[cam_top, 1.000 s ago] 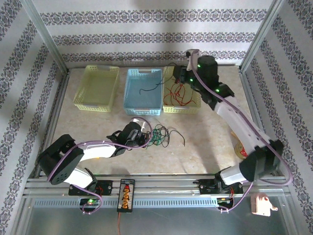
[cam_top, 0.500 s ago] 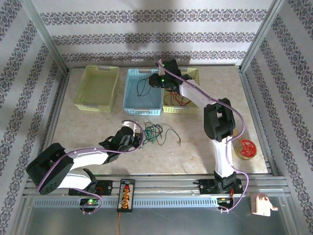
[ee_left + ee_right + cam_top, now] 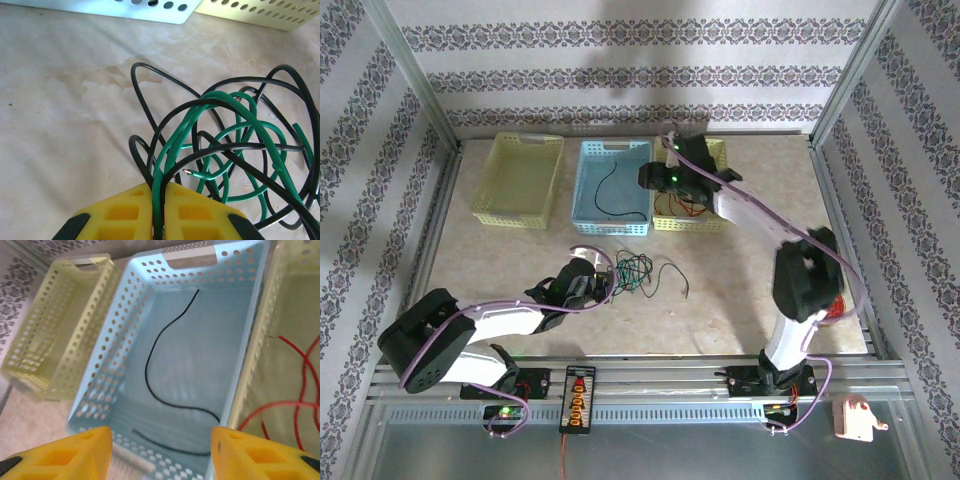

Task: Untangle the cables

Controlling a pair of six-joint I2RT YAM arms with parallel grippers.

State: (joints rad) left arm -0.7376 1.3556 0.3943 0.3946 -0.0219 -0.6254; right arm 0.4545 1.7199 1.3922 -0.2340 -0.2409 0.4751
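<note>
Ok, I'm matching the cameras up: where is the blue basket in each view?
Top external: blue basket, far middle of the table.
Left wrist: its wall along the top edge, left.
Right wrist: centre of the picture.
Shared landmark: the yellow basket with red cables, beside its right wall.

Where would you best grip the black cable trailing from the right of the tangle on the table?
I'd grip the black cable at its free tail, from straight above, jaws across the wire. That stretch lies flat on the table, apart from the tangle, so probably nothing else gets pinched. The left gripper is shut on the tangle's left side.
</note>
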